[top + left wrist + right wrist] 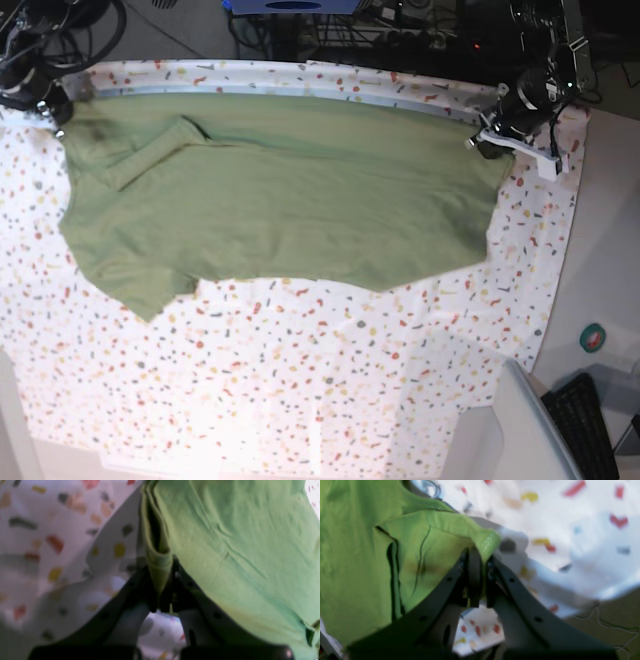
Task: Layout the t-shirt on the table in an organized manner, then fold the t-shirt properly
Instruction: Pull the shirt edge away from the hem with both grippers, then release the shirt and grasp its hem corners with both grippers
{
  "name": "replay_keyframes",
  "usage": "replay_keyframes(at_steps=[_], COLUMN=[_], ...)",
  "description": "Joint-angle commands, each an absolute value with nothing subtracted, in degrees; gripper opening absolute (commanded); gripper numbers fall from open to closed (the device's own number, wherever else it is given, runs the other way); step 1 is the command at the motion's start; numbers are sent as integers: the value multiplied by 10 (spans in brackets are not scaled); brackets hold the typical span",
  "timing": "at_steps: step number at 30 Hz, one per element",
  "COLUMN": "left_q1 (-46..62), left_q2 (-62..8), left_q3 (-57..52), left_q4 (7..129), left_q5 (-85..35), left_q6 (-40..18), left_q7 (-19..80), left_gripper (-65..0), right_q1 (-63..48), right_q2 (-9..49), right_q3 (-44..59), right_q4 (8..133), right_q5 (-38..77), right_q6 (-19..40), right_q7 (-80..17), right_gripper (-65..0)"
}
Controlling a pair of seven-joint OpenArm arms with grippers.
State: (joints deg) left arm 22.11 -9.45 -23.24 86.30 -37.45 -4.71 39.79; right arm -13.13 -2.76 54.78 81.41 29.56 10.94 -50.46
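Claws (162, 602) (482, 600) at opposite shirt (300, 190) corners, both pinching cloth.

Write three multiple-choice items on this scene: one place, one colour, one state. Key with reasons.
1. Base view: where is the green disc?
A) upper left
B) lower right
C) centre
2. What colour is the shirt?
A) olive green
B) navy
C) orange
3. How do the two tools stand?
A) both open
B) only the left shut
C) both shut on shirt fabric

1: B, the disc lies beside the cloth's right edge, above the black object.
2: A, the shirt is plain olive green throughout.
3: C, fabric is pinched in the left tool and right tool.
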Motion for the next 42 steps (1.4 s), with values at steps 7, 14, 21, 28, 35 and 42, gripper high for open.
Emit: replay_keyframes(at_steps=[7,14,21,28,35,42], left_q1=[224,224,224,218,204,180], left_q2=[-99,-99,-99,-98,-102,-118], left_q3=[-234,-235,-246,-328,-398,-275], left_q4=[876,875,876,905,987,990], left_q5=[-374,-371,-374,-375,-370,-370], left_q6=[-47,-46,-46,-46,-46,-46], left_q7=[385,386,385,385,385,386], left_gripper=[-650,-650,-239,-109,-112,-523], right_q1=[-145,-145,-143,-141,-118,-5], right_q2=[-27,-27,-28,-23,11,87], right_q3=[553,553,582,597,521,378], right_q4=[833,833,834,873,920,795], right_q5=[301,302,302,302,299,298], right_q6=[109,109,109,109,110,109], right_q7=[-487,-489,-487,-476,-436,-432], right_gripper=[-650,-650,-222,-239,-233,-239])
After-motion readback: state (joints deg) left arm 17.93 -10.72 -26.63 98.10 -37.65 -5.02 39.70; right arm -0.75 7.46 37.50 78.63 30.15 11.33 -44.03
